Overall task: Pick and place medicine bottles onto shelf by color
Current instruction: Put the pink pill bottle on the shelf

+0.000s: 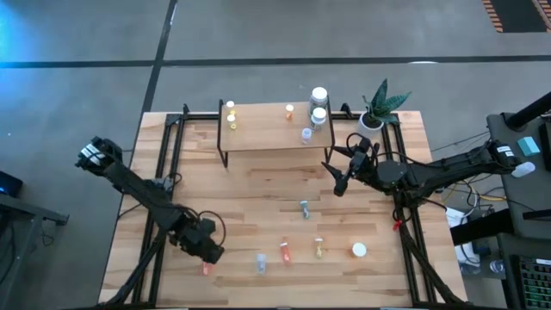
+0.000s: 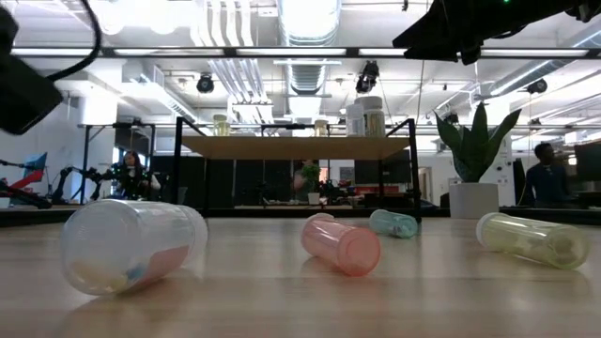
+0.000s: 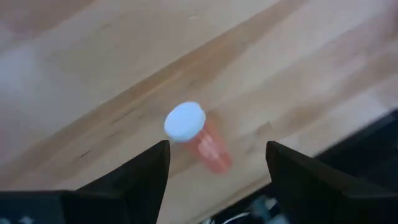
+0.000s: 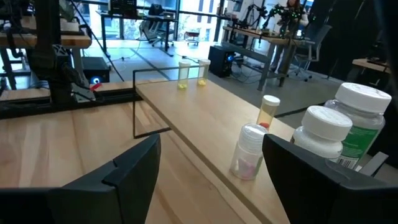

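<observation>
Left tool [image 1: 207,255] is held wide above an orange bottle [image 1: 206,269] lying on its side near the tabletop's [image 1: 258,198] front edge, white cap seen between the fingers [image 3: 140,174] in the wrist view. Further along, a clear-bluish bottle [image 1: 260,263], a second orange bottle [image 1: 285,251], a yellow bottle [image 1: 318,248] and a white-capped bottle [image 1: 359,251] are spread across the front. Behind them, the shelf [image 1: 267,129] is already loaded with small yellow bottles [image 1: 231,115] and two large white-capped bottles [image 1: 318,105]. Right tool [image 1: 337,178] is held wide, empty, just beside the shelf's right end.
</observation>
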### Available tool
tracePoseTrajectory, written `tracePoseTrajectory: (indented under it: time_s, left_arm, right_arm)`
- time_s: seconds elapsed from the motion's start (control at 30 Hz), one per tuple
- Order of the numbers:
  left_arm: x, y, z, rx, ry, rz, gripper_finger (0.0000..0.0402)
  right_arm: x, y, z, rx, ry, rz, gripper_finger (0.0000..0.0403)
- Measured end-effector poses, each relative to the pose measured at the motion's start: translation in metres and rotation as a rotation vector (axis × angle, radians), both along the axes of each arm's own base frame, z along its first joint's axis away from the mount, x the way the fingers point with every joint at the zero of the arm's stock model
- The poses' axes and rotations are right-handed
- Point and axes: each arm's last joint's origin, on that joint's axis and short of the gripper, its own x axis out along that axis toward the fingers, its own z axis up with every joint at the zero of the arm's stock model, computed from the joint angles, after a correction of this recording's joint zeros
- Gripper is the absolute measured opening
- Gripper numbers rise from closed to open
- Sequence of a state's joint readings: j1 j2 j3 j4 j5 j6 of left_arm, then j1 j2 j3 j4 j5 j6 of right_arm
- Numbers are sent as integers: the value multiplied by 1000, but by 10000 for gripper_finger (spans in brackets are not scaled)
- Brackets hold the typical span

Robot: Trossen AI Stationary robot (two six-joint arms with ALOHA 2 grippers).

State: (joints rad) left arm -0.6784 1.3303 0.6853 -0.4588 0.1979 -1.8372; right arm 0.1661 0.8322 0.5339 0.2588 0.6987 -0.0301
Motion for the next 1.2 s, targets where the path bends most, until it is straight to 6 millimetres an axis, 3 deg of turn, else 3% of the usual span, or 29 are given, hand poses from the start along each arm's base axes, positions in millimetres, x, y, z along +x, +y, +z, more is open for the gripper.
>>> tracePoseTrajectory:
  time_s: [0.4,0.6,0.87,1.2]
  left_arm:
    - [6,-14,-33,25,114,73,247]
    - [5,-15,-39,43,149,58,192]
    - [3,-14,-36,45,126,3,97]
    - [5,-4,-16,129,-84,10,106]
  right_arm:
    - [0,2,0,10,-6,11,271]
    - [-1,6,0,17,-11,29,267]
    - [-1,10,1,32,-24,46,265]
    - [-1,11,1,44,-31,47,263]
